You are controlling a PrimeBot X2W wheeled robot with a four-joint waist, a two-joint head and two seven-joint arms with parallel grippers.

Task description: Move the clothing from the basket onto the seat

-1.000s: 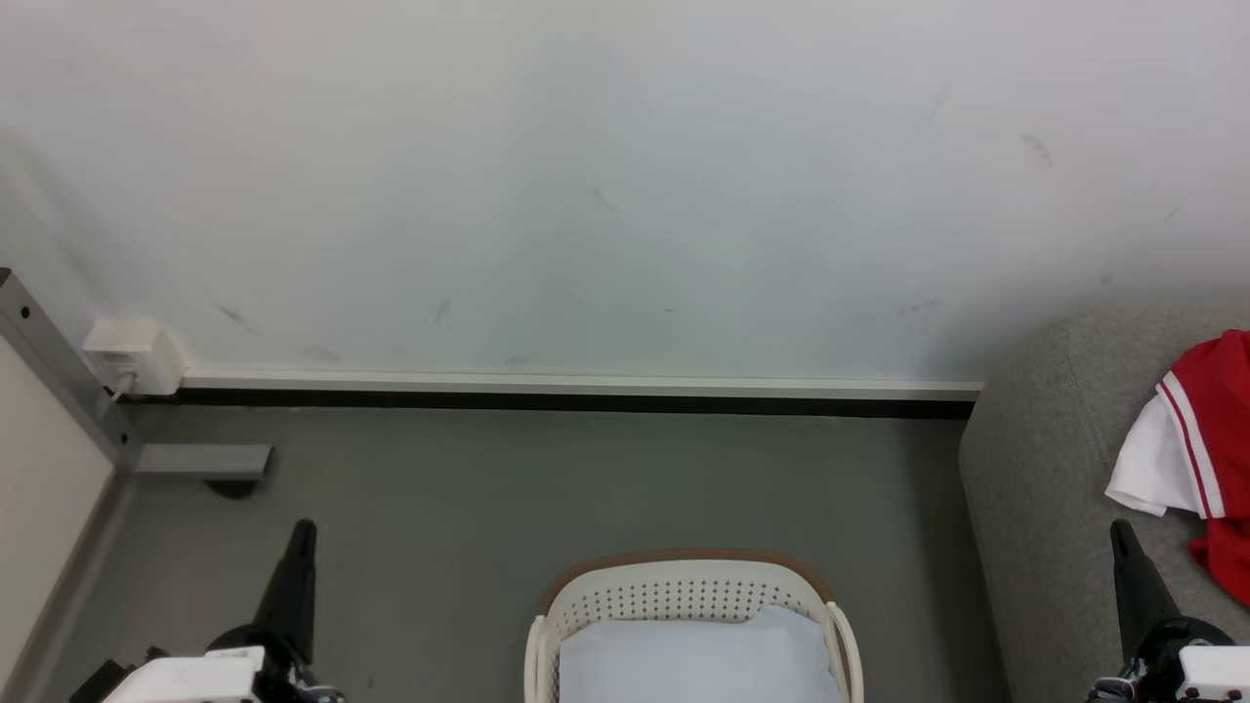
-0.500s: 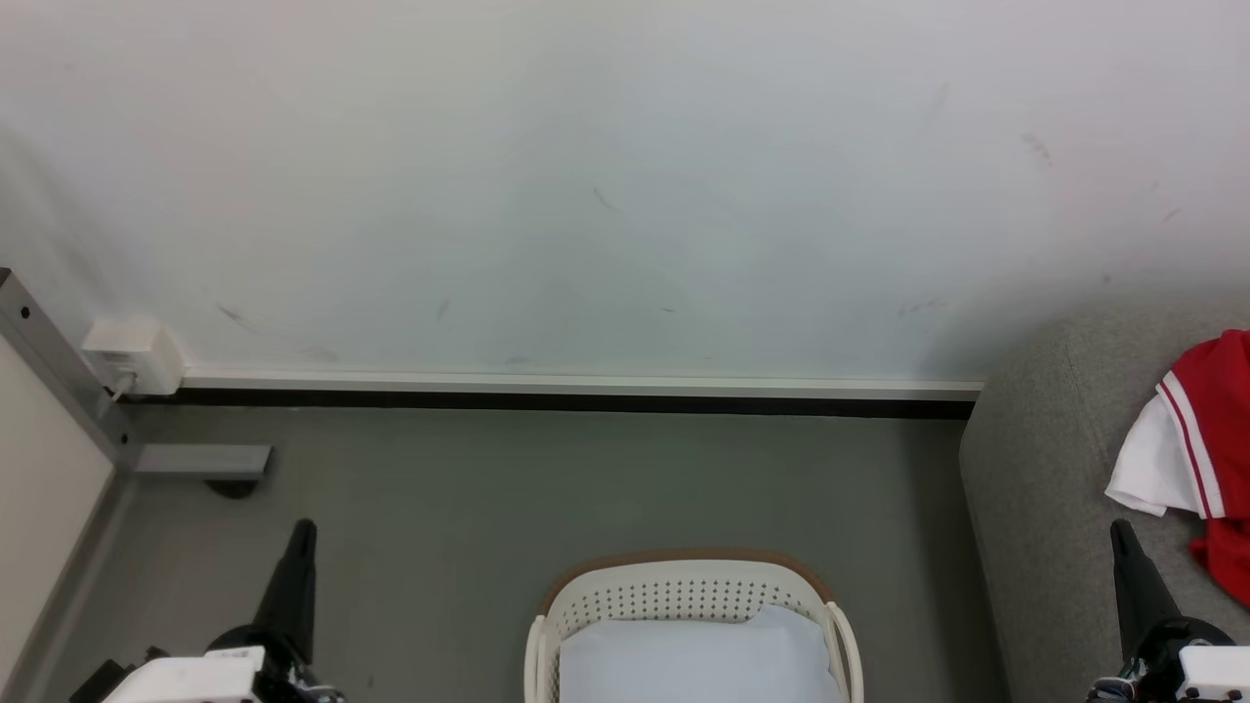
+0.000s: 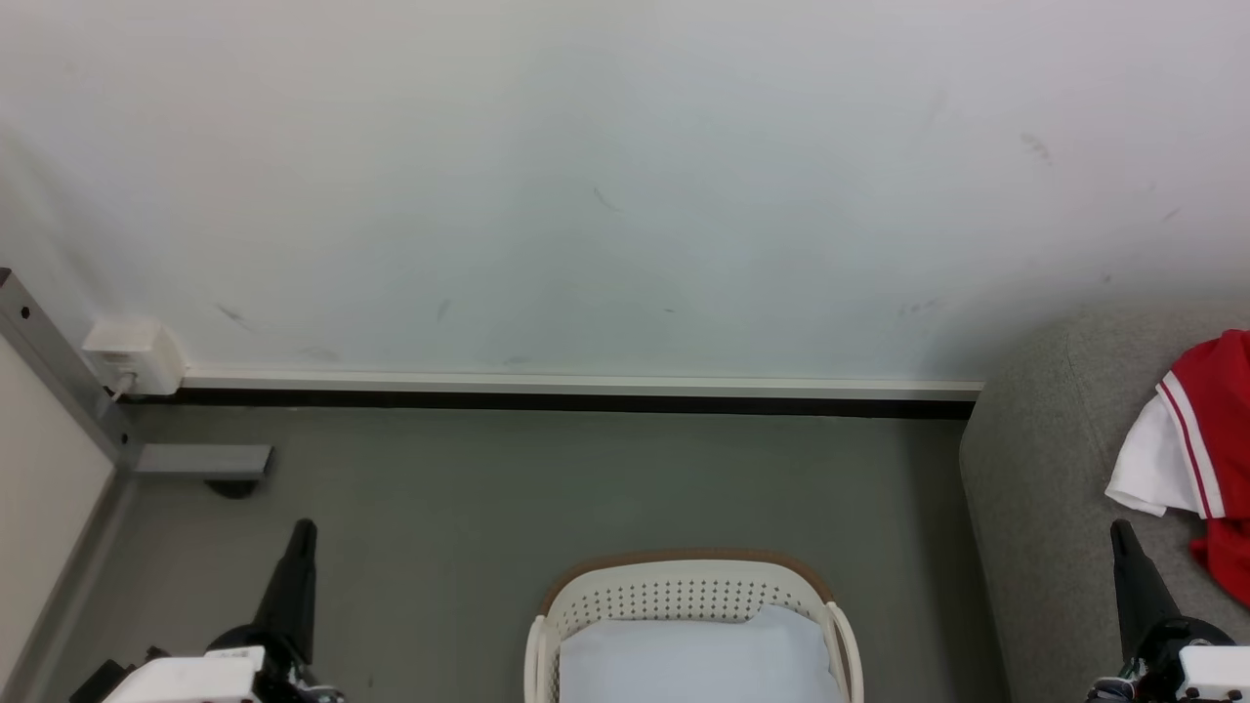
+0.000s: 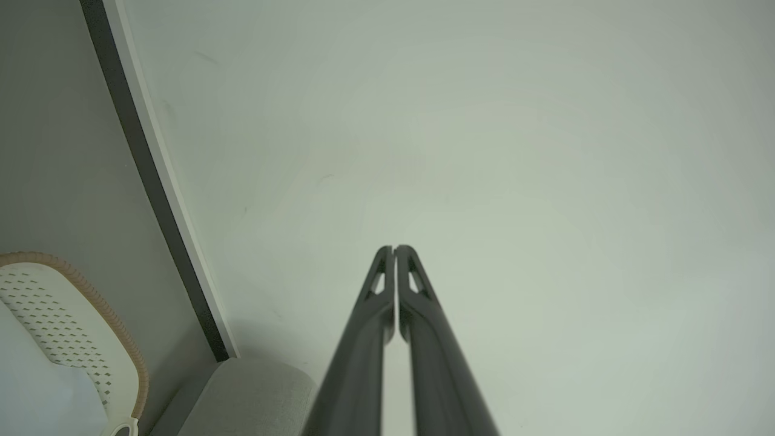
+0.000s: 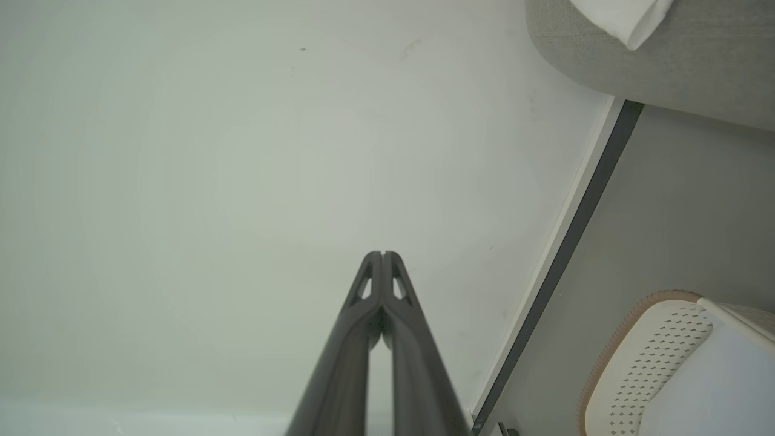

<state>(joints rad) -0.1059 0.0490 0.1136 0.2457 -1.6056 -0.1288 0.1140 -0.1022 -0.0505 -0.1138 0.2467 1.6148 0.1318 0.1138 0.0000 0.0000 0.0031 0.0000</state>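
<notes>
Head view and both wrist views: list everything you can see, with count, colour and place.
clothing: one heap, red with white panels, on the seat at far right
seat: one, grey, right side by the wall
basket: one, cream-white with brown rim, on the floor, bottom centre
liner sheet: one, pale blue-white, inside the basket
wall box: one, white, low on the wall at left
metal post: one, grey, left edge
skirting: one, white over black, along the wall's foot
left gripper: one, dark, lower left, jaws shut
right gripper: one, dark, lower right, jaws shut
</notes>
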